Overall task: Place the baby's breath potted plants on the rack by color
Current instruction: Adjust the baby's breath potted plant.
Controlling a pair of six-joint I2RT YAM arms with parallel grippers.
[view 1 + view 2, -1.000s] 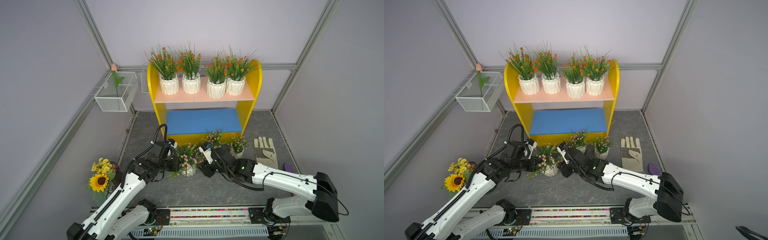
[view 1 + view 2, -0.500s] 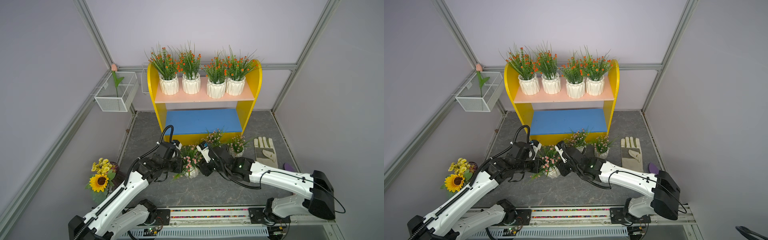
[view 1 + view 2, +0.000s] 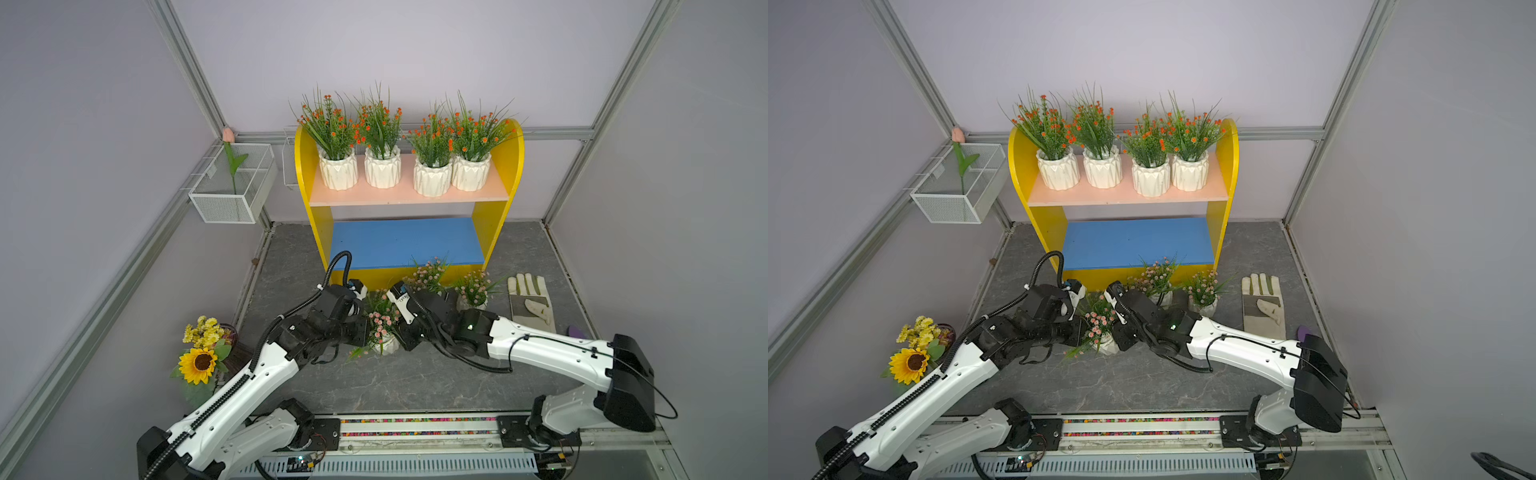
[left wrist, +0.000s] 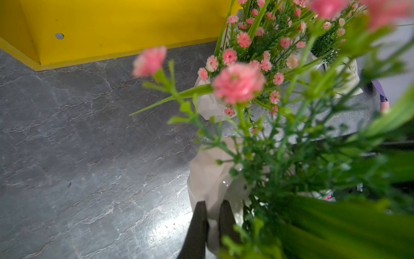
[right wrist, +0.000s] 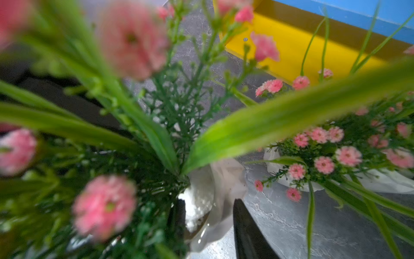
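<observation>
Now the left hand (image 4: 212, 203) clamps the rim of the pink-flowered white faceted pot (image 3: 385, 344) on the grey bench (image 3: 415, 382) before the yellow rack (image 3: 305, 166); the right hand (image 5: 208, 201) straddles the rim too, grip unclear, probably steadying it.

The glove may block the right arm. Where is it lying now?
In both top views the glove lies flat on the grey floor on the robot's right, past the rack's right foot, beside a pink-flowered potted plant.
</observation>
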